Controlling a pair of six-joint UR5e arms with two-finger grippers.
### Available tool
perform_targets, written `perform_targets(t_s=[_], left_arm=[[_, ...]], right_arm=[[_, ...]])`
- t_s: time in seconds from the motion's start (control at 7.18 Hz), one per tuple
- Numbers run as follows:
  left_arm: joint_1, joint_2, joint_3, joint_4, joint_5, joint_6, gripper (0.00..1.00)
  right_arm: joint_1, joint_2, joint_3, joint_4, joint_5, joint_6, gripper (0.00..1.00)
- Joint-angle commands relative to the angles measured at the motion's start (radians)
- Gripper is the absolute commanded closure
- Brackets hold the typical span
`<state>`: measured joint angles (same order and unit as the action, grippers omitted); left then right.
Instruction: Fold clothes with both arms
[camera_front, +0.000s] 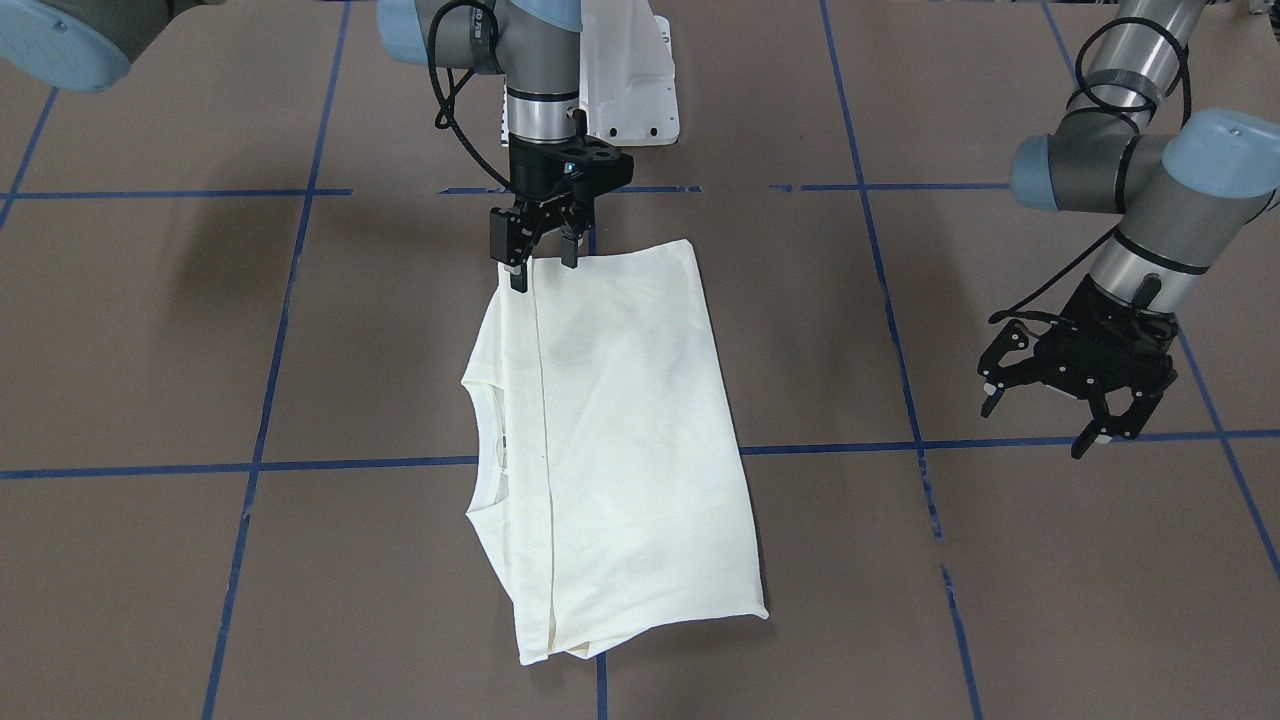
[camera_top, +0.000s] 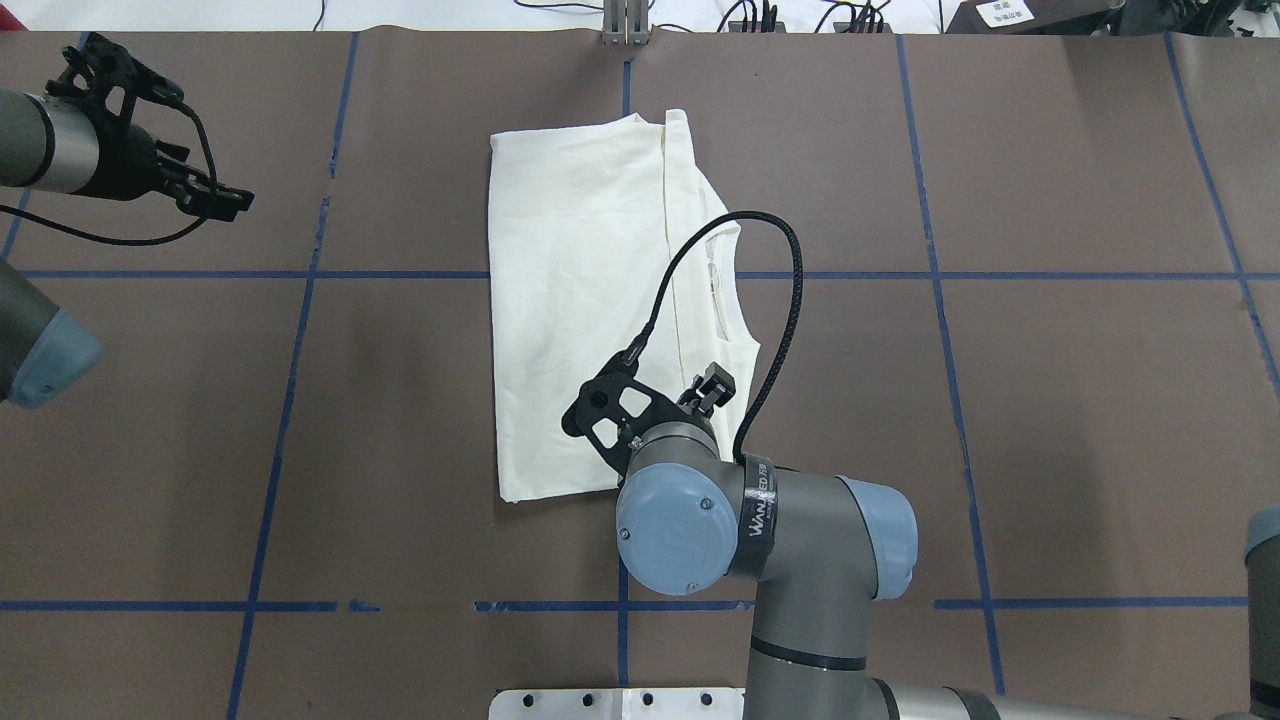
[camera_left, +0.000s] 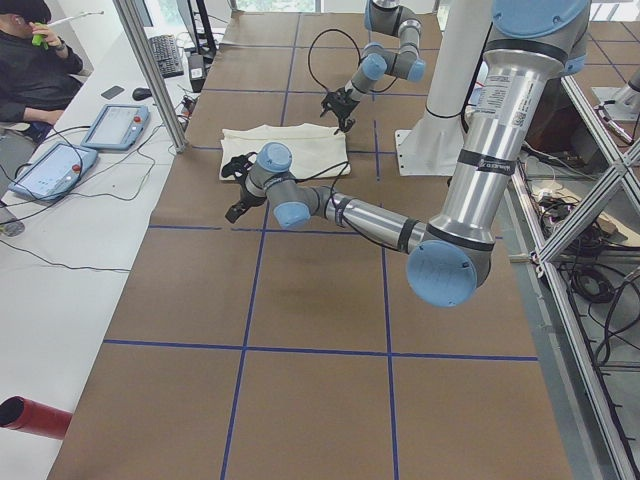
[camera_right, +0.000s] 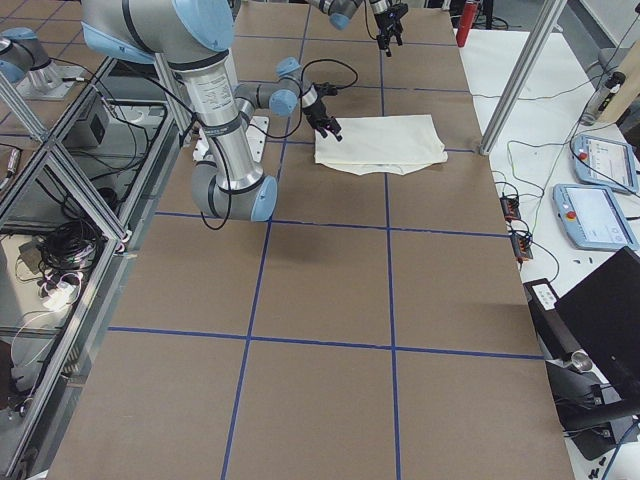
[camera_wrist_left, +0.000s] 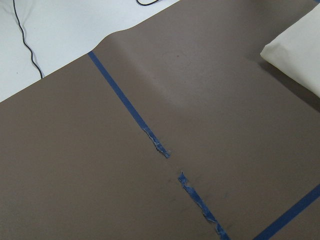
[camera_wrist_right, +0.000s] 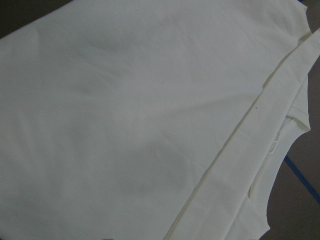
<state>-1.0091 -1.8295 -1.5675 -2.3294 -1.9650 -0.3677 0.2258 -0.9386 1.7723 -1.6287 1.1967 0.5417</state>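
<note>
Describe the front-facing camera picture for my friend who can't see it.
A folded cream shirt lies flat on a brown table with blue tape lines. The right gripper points down at the shirt's top edge; the left gripper hangs open, off to the side.

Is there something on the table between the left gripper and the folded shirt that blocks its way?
Nothing visible does. Between the left gripper and the shirt there is only bare brown table, crossed by flat blue tape lines.
</note>
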Motion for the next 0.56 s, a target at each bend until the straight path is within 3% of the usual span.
perform_targets(t_s=[0.0,0.42], left_arm=[[0.001,-0.001,0.003,-0.004,0.003,0.000,0.00],[0.003,-0.001,0.004,-0.008,0.003,0.000,0.00]], right_arm=[[-0.032,-0.035,0.006,-0.005,0.000,-0.052,0.13],[-0.036,-0.060,0.009,-0.005,-0.002,-0.089,0.23]])
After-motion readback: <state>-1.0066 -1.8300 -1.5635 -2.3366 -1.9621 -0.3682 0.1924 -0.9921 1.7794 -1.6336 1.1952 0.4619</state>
